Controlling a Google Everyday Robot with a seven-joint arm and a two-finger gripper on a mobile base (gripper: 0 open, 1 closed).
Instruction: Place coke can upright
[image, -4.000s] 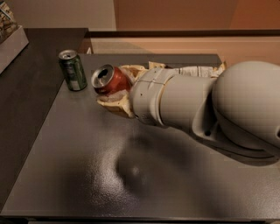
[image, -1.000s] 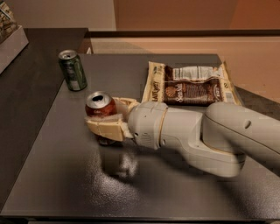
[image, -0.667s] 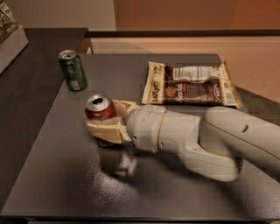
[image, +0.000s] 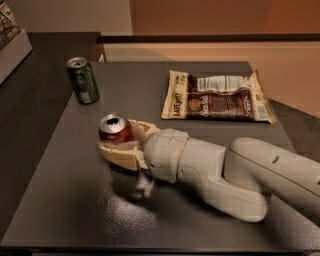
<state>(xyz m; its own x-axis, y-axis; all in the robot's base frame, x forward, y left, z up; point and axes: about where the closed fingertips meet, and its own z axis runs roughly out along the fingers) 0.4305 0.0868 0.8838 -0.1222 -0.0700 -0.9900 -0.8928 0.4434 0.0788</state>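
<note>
The red coke can (image: 115, 130) stands upright with its silver top and pull tab up, at the left middle of the dark table (image: 215, 140). My gripper (image: 120, 141) reaches in from the right, and its cream fingers (image: 120, 155) are opening around the can's sides. The can's lower part is hidden behind the near finger, so I cannot tell whether its base rests on the table. The white arm runs off to the lower right.
A dark green can (image: 83, 80) stands upright at the table's far left. A flat snack bag (image: 217, 96) lies at the far right. A second dark counter (image: 30, 90) adjoins on the left, with a white box (image: 12, 45) on it.
Four seconds ago the can was held tilted near the green can. It has since come toward the front and turned upright. Over the last second it barely moved.
</note>
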